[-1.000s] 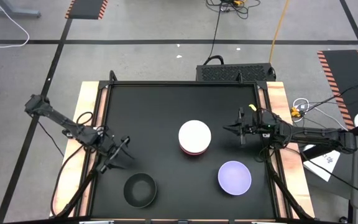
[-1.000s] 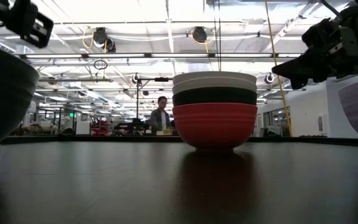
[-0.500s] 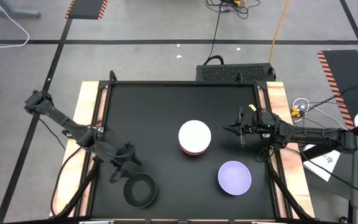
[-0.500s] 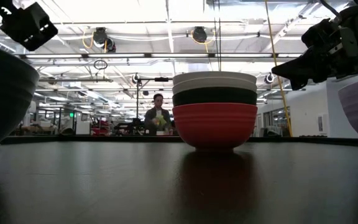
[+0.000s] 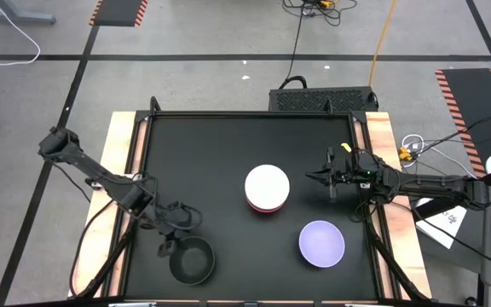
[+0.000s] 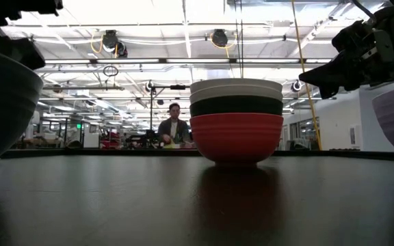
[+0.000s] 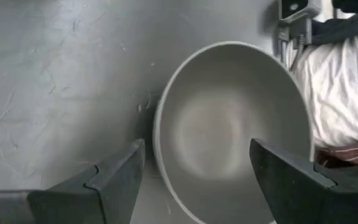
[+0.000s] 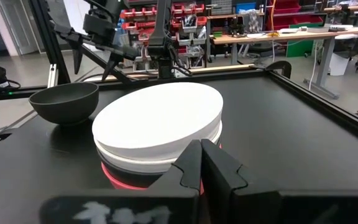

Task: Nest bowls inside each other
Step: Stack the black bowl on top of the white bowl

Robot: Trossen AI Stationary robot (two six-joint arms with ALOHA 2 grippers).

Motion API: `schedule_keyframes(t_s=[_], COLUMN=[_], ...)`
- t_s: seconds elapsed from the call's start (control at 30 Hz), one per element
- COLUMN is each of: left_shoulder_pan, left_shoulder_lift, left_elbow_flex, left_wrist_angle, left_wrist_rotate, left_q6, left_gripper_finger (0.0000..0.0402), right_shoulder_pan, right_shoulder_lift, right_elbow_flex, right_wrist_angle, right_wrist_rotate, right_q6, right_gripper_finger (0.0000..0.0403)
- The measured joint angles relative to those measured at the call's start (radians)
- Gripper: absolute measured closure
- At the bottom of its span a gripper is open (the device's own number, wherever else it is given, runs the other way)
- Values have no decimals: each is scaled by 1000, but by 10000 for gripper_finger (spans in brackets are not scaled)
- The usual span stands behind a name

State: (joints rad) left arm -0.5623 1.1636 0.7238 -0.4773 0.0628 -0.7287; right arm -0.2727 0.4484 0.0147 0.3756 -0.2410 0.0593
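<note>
Left fingers: my left gripper (image 5: 176, 232) hangs over the near-left part of the counter (image 5: 211, 153), its fingers spread wide and grasping nothing. In the left wrist view the 2 fingers (image 7: 120, 177) stand on either side of a bowl below them, one over the counter just beside the rim, the other over the far part of the rim.

Lone black bowl: the black bowl (image 5: 192, 260) stands upright on the counter near its front edge, on the left. My left gripper is right at its rim; I cannot tell whether a finger touches it.

Stack: around the middle of the counter sits a nested stack (image 6: 237, 121). The low view shows a red bowl (image 6: 237, 137) at the bottom, a black bowl (image 6: 237, 106) in it, and 2 white rims on top. From above only the top white bowl (image 5: 267, 185) and a sliver of red show.

Lavender bowl: the pale lavender bowl (image 5: 321, 242) stands alone and upright at the front right, well apart from the lone black bowl and near the stack.

Right fingers: my right gripper (image 5: 320, 178) hovers beside the stack on its right, apart from it, fingers clenched together on nothing and pointing at the stack.

Room: a person (image 6: 173, 128) stands far behind the counter.
</note>
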Motion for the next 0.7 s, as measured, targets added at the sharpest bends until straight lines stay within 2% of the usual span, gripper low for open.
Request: schedule_keyframes(t_s=[0.3,0.53,0.7], left_shoulder_pan=[31,54,60], left_shoulder_lift=[86,138,140], left_elbow_flex=[0,0,0], left_wrist_angle=[-48,-59,-44], left_wrist_rotate=[8,15,8], left_q6=[-37,3,42], left_gripper_finger=[110,112,140], right_shoulder_pan=[0,0,0], right_shoulder_lift=[0,0,0], right_elbow_flex=[0,0,0], right_wrist_angle=[0,-3,-5], right_wrist_rotate=[0,0,0], right_q6=[0,0,0], right_gripper_finger=[403,403,403])
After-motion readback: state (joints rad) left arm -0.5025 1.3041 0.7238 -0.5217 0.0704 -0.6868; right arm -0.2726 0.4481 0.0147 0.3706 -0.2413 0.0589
